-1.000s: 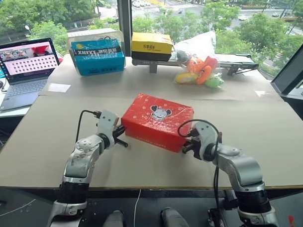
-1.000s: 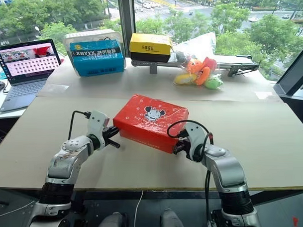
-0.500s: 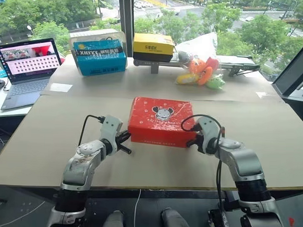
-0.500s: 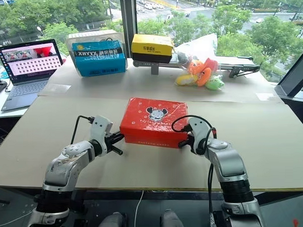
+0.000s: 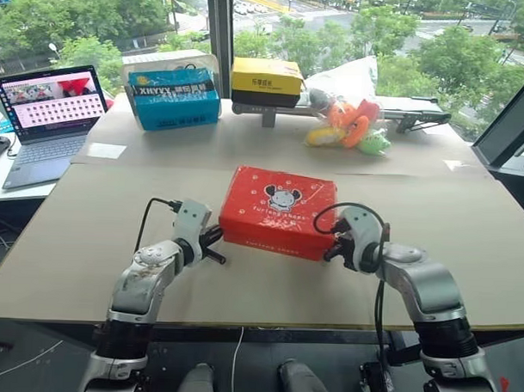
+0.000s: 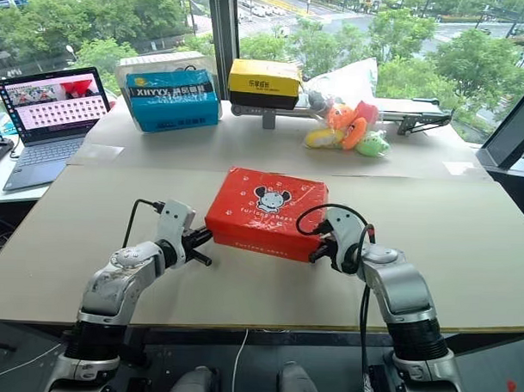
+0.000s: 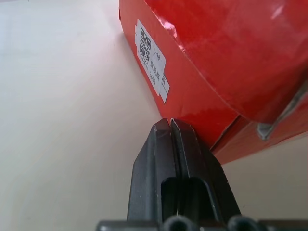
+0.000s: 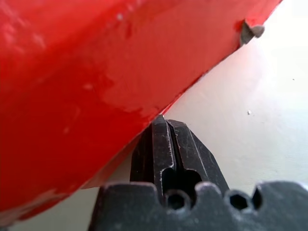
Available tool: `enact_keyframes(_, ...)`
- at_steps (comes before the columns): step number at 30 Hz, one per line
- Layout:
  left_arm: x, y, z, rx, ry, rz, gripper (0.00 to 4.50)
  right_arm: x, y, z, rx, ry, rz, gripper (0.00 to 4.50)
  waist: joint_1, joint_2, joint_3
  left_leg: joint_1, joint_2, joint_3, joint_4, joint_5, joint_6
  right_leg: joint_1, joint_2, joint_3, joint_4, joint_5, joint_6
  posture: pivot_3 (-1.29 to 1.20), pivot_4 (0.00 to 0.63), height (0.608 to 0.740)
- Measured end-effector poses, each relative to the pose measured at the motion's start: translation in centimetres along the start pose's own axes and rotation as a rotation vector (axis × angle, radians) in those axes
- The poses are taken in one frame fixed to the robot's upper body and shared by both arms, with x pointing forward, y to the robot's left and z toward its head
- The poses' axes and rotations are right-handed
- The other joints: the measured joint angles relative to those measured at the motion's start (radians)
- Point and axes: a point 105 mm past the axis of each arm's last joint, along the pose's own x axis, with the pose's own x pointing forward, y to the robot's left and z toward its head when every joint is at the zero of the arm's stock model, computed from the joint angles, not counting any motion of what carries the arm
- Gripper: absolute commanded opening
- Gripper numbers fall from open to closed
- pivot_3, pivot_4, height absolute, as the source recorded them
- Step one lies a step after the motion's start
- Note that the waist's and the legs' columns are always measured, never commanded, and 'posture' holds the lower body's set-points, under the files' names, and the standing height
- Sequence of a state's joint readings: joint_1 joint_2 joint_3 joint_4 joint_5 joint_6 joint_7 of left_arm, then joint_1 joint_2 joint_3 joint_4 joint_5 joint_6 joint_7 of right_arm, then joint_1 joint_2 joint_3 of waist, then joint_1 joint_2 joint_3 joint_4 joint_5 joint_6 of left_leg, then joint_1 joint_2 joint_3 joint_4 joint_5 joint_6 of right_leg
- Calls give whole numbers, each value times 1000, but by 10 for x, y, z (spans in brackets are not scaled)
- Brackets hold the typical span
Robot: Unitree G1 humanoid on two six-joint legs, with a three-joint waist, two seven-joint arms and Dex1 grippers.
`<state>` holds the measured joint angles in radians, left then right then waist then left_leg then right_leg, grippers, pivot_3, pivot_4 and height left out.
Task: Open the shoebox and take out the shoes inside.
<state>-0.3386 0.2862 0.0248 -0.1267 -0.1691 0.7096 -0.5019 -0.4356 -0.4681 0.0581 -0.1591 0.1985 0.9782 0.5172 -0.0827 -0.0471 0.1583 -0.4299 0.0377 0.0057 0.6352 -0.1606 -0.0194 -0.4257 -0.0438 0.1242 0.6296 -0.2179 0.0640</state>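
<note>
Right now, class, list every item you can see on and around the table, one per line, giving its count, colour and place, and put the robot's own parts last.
red cardboard shoebox: one, red with a cartoon mouse face, lid closed, middle of the near table.
blue box: one, blue, far table, left side.
yellow-and-black box: one, yellow over black, far table, centre.
plush toys: a bunch, orange, yellow and green, far table, right of the yellow-and-black box.
laptop: one, grey, open, far left.
cardboard-covered table: one, tan, under everything.
left gripper: one, black, shut, at the shoebox's left end.
right gripper: one, black, shut, at the shoebox's near right corner.
</note>
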Motion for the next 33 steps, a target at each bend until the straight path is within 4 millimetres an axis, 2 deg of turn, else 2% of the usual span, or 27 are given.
enact_keyframes(9, -9, -14, -7, 6, 6, -111, 60, 6, -16, 7, 4, -6, -68, 0, 9, 0, 0, 0, 0, 0, 0, 0, 0, 0, 0, 0, 0, -1, -1, 0, 150, 716)
enact_keyframes(15, -13, -6, -9, 38, 1, -113, 60, 5, -11, 7, -6, -12, -46, 0, 11, 0, 0, 0, 1, 0, -1, 0, 0, 0, 0, -1, 0, -1, -2, 0, 150, 716)
enact_keyframes(18, -12, 6, -19, 16, 18, -84, 60, -2, -7, 6, -18, -14, -23, 0, 13, 0, 0, 0, 1, 0, -1, 0, 0, 0, 0, -1, 0, -1, -2, 0, 150, 716)
enact_keyframes(21, -12, 19, -18, 8, 2, -50, 60, -7, -8, 2, -17, -10, -23, 0, 14, 0, 0, 0, 1, 0, 0, 0, 0, 0, 0, -1, 0, -2, -3, 0, 150, 716)
enact_keyframes(28, -17, 55, -16, 16, -19, 42, 60, -29, -26, -7, -15, 28, -92, 0, 14, 0, 0, 0, 1, -1, -1, 0, 0, 0, 0, -2, 0, -3, -4, 0, 150, 716)
enact_keyframes(31, -29, 73, -9, 66, -22, 38, 60, -52, -31, -11, -69, 64, -109, 0, 15, 0, 1, -1, 1, 0, -1, 0, 0, -2, 0, -2, 0, -4, -7, 0, 150, 716)
enact_keyframes(33, -41, 78, 0, 77, -41, -3, 60, -66, -34, -5, -87, 54, -113, 0, 14, 0, 1, -2, 1, 0, -1, 0, 0, -2, 0, -2, 0, -5, -8, 0, 150, 716)
